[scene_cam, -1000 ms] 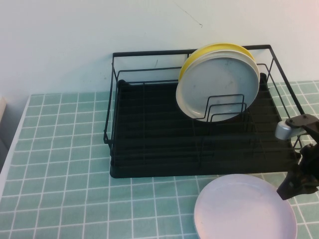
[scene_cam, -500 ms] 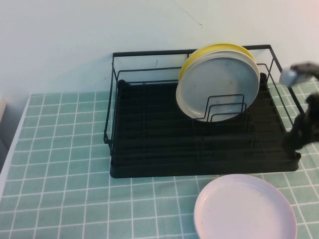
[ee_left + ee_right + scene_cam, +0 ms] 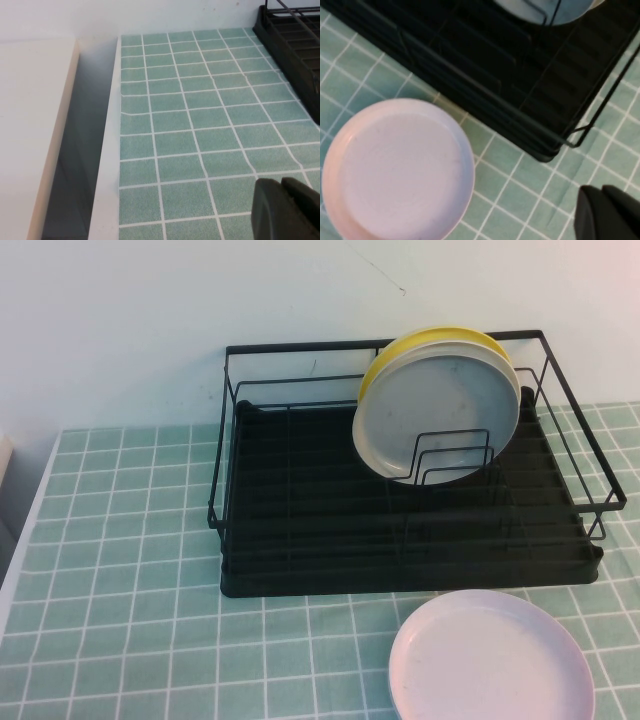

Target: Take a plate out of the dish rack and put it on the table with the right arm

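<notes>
The pale pink-lilac plate (image 3: 491,659) lies flat on the mint-green tiled table (image 3: 120,540), just in front of the black wire dish rack (image 3: 300,530). In the right wrist view the plate (image 3: 395,167) lies beside the rack's corner (image 3: 540,135). My right gripper (image 3: 601,188) is shut and empty, high above the tiles and to the side of the plate. My left gripper (image 3: 281,180) is shut and empty over bare tiles, away from the rack (image 3: 295,45). Neither gripper shows in the high view.
A grey-white plate (image 3: 437,420) stands upright in the rack's dividers with a yellow plate (image 3: 385,360) behind it. A wall rises behind the rack. The table's left edge (image 3: 107,165) drops off beside a white surface (image 3: 30,115).
My right arm has risen from beside the pink plate, moved back to the right past the rack's end and left the high view. The plate has stayed on the table.
</notes>
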Controlling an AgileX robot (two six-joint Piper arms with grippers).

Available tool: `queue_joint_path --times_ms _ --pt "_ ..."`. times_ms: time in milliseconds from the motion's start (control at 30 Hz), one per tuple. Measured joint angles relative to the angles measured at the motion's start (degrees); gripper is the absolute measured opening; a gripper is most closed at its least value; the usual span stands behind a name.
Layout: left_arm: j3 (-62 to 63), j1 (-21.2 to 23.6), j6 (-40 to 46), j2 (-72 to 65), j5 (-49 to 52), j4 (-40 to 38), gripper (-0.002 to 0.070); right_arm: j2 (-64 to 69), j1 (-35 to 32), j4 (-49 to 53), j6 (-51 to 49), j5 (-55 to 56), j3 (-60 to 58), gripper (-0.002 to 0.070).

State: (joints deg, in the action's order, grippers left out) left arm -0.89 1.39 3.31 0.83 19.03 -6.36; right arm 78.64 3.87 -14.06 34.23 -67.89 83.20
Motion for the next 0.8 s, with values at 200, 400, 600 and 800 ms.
queue_joint_path --times_ms 200,400,600,800 --pt "0.0 0.0 0.0 0.0 0.0 0.0 -0.0003 -14.4 0.0 1.7 -2.7 15.4 -14.7 0.0000" --pt "0.0 0.0 -0.1 0.0 0.0 0.0 -0.0003 -28.5 0.0 2.1 -3.9 30.9 -36.2 0.0000" --pt "0.0 0.0 -0.1 0.0 0.0 0.0 -0.0003 -40.7 0.0 2.1 -8.1 38.6 -52.1 -0.0001" --pt "0.0 0.0 -0.1 0.0 0.0 0.0 -0.0003 -50.0 0.0 2.1 -9.1 39.1 -59.9 -0.0001"
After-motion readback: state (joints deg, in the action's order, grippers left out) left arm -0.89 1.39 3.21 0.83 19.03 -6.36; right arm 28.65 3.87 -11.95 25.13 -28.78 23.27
